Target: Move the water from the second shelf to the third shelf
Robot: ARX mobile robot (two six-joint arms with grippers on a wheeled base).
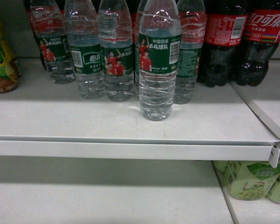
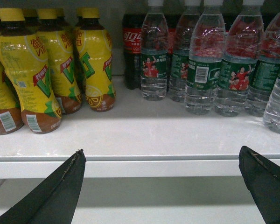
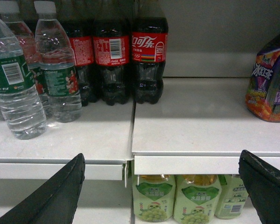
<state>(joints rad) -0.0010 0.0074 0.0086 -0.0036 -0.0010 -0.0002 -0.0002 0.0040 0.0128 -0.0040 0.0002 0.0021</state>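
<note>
Several water bottles with green labels stand on the white shelf (image 1: pixel 130 123). One water bottle (image 1: pixel 156 60) stands ahead of the rest, near the shelf's front edge. It shows at the far right of the left wrist view (image 2: pixel 277 93) and at the left of the right wrist view (image 3: pixel 16 88). My left gripper (image 2: pixel 161 156) is open in front of the shelf lip, holding nothing, left of the water. My right gripper (image 3: pixel 161 161) is open too, low before the shelf joint, right of the water. Neither gripper shows in the head view.
Yellow tea bottles (image 2: pixel 42 70) crowd the shelf's left. Dark cola bottles (image 3: pixel 149 60) stand right of the water, and a purple pack (image 3: pixel 270 84) sits further right. On the lower shelf (image 1: pixel 102 196), green grape drinks (image 3: pixel 154 198) stand at the right.
</note>
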